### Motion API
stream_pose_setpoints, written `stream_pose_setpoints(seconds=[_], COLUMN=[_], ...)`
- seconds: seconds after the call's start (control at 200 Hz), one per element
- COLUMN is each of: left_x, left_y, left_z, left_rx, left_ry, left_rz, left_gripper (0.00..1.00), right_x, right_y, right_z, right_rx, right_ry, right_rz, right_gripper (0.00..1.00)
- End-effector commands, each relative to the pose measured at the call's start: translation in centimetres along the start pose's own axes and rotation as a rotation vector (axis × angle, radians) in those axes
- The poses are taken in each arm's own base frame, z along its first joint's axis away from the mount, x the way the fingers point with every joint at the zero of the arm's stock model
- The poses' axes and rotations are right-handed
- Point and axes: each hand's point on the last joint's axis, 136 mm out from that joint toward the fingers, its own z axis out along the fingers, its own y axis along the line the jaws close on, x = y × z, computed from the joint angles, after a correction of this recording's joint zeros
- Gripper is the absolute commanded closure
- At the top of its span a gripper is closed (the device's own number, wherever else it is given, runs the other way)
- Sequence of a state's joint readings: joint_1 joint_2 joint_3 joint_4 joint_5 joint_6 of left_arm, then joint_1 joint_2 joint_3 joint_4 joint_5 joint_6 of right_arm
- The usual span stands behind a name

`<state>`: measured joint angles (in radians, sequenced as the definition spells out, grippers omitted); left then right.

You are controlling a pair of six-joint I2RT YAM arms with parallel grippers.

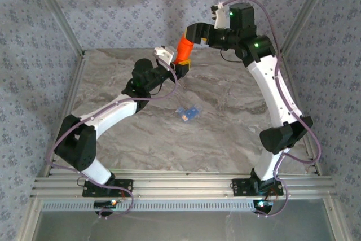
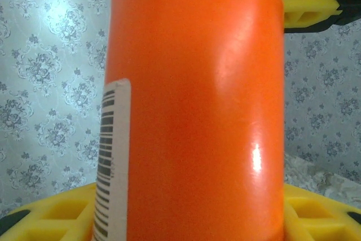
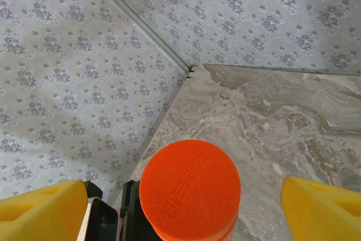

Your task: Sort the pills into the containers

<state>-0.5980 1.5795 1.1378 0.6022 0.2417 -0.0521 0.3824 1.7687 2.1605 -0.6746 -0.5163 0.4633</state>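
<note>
- Currently the blue pill box (image 1: 188, 112) lies flat on the marble-patterned table (image 1: 225, 139), below the left gripper (image 1: 183, 65) and on its near side towards the arm bases, well apart from it.
- Its compartments are too small in the overhead view to tell open from shut. An orange speck (image 1: 184, 117) sits at its near-left end, and it cannot be identified.
- No gripper touches the pill box.
- The left gripper is raised above the far half of the table and is clamped on an orange bottle (image 1: 183, 48). The bottle stands up out of the gripper, leaning slightly.
- In the left wrist view, the bottle body rises between the yellow fingers (image 2: 56, 213), pressed against both, with a white barcode label (image 2: 113, 156) on its left side.
- The right gripper (image 3: 183, 196) hangs directly over the bottle's orange cap (image 3: 190, 187).
- Its jaws are spread wide. One yellow finger (image 3: 42, 210) is on each side of the cap, with a visible gap on each side and no contact.
- Patterned walls (image 3: 67, 83) enclose the table beyond both grippers.
</note>
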Motion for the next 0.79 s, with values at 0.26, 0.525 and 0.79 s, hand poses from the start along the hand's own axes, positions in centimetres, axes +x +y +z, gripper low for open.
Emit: stream_pose_setpoints(seconds=[0.26,0.525,0.79], left_x=[-3.3,-2.9,-2.8], left_y=[-0.7,-0.8,-0.9], left_z=[-1.0,-0.9,-0.8], left_rx=[0.008,0.011,0.011], left_ry=[-0.082,-0.073,-0.070], left_rz=[0.016,0.012,0.011], left_gripper=[1.00,1.00,1.00], right_x=[0.7,0.8,1.2], right_y=[0.0,0.4,0.9], right_z=[1.6,2.2,2.5], right_rx=[-0.034,-0.065,-0.088], right_ry=[0.032,0.048,0.068], right_rz=[-0.005,0.003,0.005], right_gripper=[0.17,0.27,0.53])
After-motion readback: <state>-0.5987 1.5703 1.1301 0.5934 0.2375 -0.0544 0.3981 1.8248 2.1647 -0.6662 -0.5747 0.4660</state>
